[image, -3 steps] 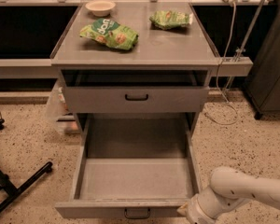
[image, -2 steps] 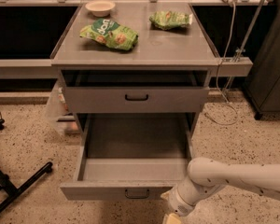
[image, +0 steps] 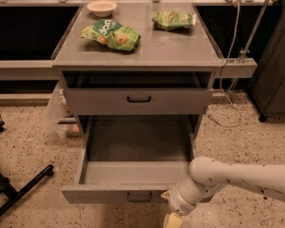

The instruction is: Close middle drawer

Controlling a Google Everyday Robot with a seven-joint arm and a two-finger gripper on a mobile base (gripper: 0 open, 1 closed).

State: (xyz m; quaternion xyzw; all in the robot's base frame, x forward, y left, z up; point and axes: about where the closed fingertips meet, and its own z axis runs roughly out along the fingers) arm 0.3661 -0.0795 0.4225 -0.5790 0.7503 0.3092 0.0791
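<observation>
The middle drawer (image: 133, 172) is pulled far out of the grey cabinet. Its long shallow tray is empty, and its flat front (image: 99, 194) with the small black bar handle (image: 138, 197) faces me near the bottom of the view. My gripper (image: 174, 216) sits at the bottom edge of the view, right against the right part of the drawer front, just right of the handle. The white arm (image: 237, 175) reaches to it from the right. The gripper's tip is partly cut off by the edge of the view.
The upper drawer (image: 138, 99) stands slightly open above. On the cabinet top (image: 171, 46) lie two green snack bags (image: 111, 33) (image: 173, 19) and a white bowl (image: 101, 7). A black stand leg (image: 19, 189) lies on the floor at left; a cable (image: 225, 108) hangs at right.
The arm has moved left along the drawer front, and the middle drawer has slid a short way back into the cabinet.
</observation>
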